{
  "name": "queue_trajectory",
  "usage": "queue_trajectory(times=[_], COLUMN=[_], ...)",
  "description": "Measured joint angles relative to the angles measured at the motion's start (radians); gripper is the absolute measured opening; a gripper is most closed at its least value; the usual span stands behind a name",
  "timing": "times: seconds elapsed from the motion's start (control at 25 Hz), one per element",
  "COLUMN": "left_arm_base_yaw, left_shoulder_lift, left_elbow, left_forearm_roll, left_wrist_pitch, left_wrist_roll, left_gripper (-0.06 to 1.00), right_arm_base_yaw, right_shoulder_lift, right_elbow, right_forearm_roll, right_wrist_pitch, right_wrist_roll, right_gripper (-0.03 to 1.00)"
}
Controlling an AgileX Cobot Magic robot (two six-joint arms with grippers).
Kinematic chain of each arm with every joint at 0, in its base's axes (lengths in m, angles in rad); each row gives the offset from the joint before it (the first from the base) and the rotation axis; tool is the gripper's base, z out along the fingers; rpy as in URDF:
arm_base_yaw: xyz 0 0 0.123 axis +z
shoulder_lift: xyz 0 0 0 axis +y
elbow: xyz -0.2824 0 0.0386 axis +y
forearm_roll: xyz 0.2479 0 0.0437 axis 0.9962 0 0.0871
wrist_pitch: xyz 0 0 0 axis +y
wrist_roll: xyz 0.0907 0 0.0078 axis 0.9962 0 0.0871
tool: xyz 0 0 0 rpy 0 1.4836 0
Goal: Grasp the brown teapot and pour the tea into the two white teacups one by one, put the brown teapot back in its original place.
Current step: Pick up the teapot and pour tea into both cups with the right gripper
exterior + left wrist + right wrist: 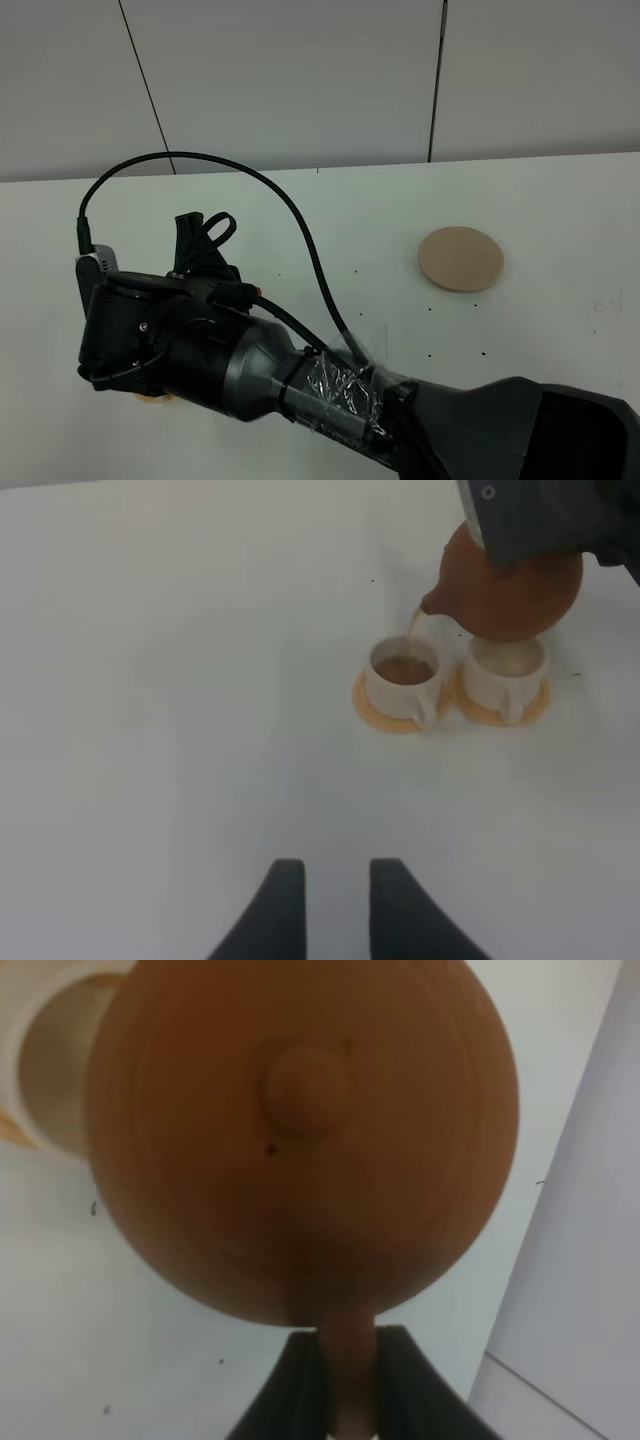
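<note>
In the left wrist view the brown teapot (515,590) hangs tilted, spout down, and a thin stream of tea runs into the nearer white teacup (403,670), which holds brown tea. The second teacup (505,665) stands right beside it, under the pot's belly. Each cup sits on an orange saucer (385,718). My right gripper (350,1360) is shut on the teapot's handle (350,1390); the pot's lid and knob (305,1085) fill that view. My left gripper (328,900) is open and empty, well short of the cups. The beige coaster (460,258) lies bare.
In the exterior view my right arm (200,340) reaches across to the left and hides the teapot and cups; only a sliver of orange saucer (150,398) shows under it. A black cable (290,215) loops above the arm. The white table (560,200) meets a grey wall behind.
</note>
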Motion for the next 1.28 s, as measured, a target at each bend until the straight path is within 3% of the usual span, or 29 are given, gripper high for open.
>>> queue_trajectory(times=[1.28], left_arm_base_yaw=[0.0], left_shoulder_lift=[0.0], left_elbow=[0.0], left_forearm_roll=[0.0], left_wrist_pitch=[0.0], left_wrist_roll=[0.0], left_gripper=[0.23], right_arm_base_yaw=[-0.002], right_shoulder_lift=[0.0], right_elbow=[0.001], right_forearm_roll=[0.028], right_wrist_pitch=[0.0], right_wrist_roll=[0.001], right_gripper=[0.1])
